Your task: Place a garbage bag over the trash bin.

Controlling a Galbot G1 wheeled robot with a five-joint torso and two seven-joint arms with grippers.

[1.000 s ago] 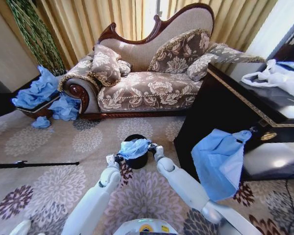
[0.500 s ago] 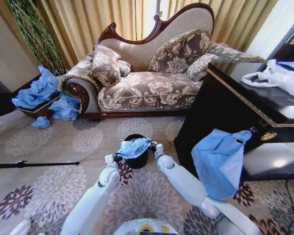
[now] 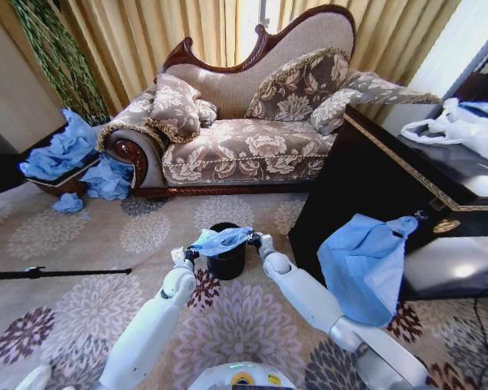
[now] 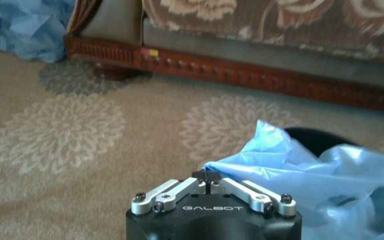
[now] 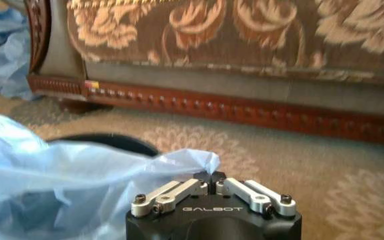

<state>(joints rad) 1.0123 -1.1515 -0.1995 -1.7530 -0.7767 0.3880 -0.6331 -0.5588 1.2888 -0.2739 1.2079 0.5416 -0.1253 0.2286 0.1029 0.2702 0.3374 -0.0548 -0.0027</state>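
Slippage is the main risk. The bag [image 3: 220, 240] hangs stretched between the two grippers over the bin [image 3: 226, 258], which stands on the carpet [image 3: 81, 309] dead ahead at 12 o'clock, with the sofa [image 3: 244, 130] beyond it. The left gripper [image 3: 187, 254] holds the bag's edge at the bin's 9 o'clock; the right gripper [image 3: 254, 240] holds the opposite edge at its 3 o'clock. In each wrist view the jaws are together, pinched on a thin fold of film — left gripper [image 4: 209, 176] and right gripper [image 5: 211, 176] alike. So little plastic sits in each pinch that a hard pull outward could tear it or drag it free.

Second worry: the mouth. The bag [image 4: 325, 175] looks bunched and partly collapsed, covering most of the bin [image 4: 319, 140], and I cannot tell whether an open mouth faces down. If the layers cling together, lowering would just drape a wad on top of the rim rather than sleeve it.

Third — the bin is light-looking and unanchored. A snag of film on the near rim [image 5: 105, 142] while the arms descend unevenly could tip or shove it across the carpet.
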